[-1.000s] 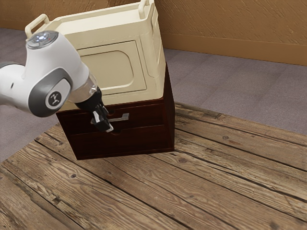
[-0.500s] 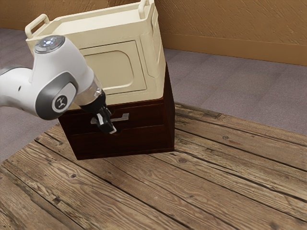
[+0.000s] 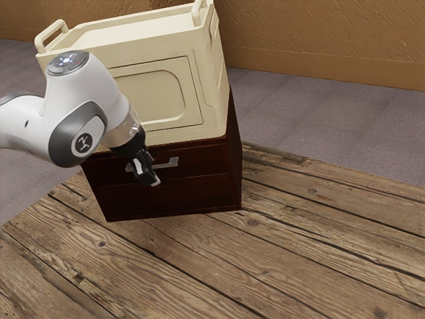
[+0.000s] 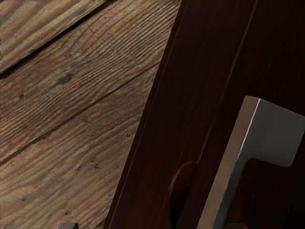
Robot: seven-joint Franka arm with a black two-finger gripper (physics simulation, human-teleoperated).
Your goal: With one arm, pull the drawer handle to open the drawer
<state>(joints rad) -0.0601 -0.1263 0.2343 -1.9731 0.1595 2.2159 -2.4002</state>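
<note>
One smooth metal handle (image 4: 227, 167) lies between the parted tips of your gripper (image 3: 151, 179), nearer one tip, so centre on its rigid, probably slippery bar and squeeze firmly, expecting the drawer (image 3: 202, 159) beyond to resist slightly.

Lg cream plastic box (image 3: 159, 100) sits on dark-brown wooden drawer unit (image 3: 199, 193), which stands on brown wood-plank worktop (image 3: 299, 232). Silver metal bar handle (image 4: 279, 133): on front of unit's upper drawer. Black fingers (image 3: 151, 181): by handle, nearer its end at ext. view's left. Behind worktop: grey floor (image 3: 319, 113), then tan textured wall (image 3: 319, 40).
</note>
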